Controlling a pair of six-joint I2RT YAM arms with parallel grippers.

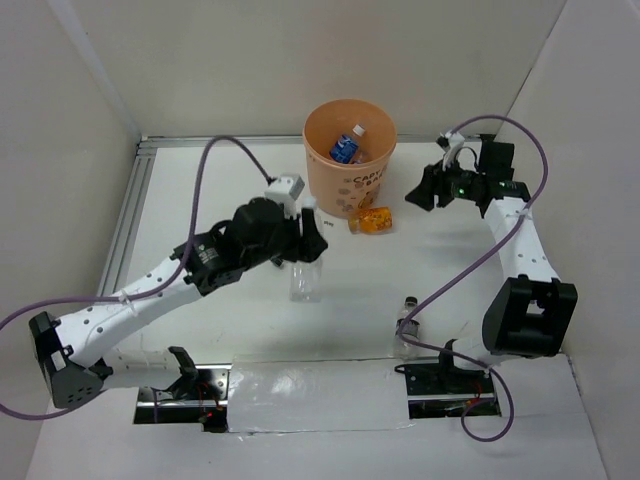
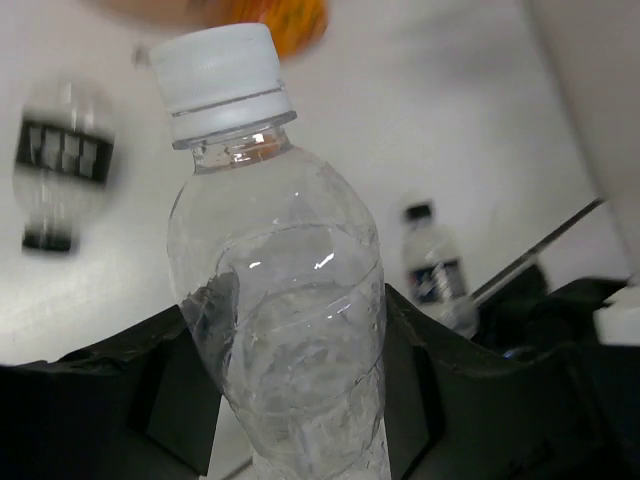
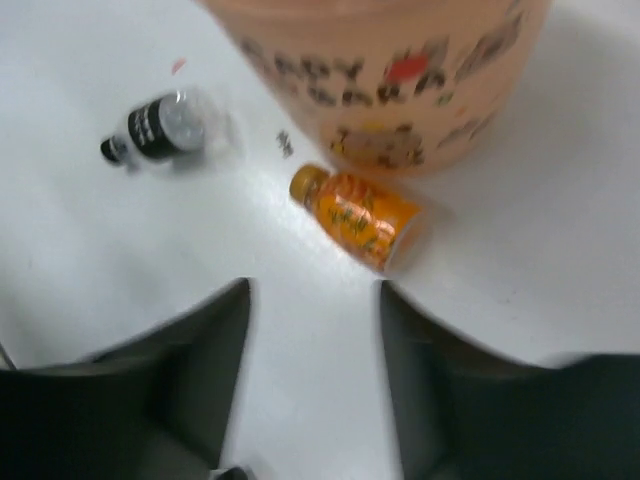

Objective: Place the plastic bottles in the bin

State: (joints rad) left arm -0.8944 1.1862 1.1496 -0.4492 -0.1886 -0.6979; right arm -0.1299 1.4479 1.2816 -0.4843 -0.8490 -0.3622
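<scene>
On the white walled table (image 1: 350,290), the bin (image 1: 350,185) is set mid far edge. A clear bottle (image 2: 275,330) near the centre is flanked by the jaws of the left gripper (image 1: 305,252), and a pinch holds it. Those of the right gripper (image 3: 315,290) are spread, empty, before the orange bottle (image 3: 357,215). Grasping is judged done; a carry binward is required.

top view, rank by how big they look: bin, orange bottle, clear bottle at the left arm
1. bin, by far
2. clear bottle, though the left claw covers part of it
3. orange bottle
</scene>
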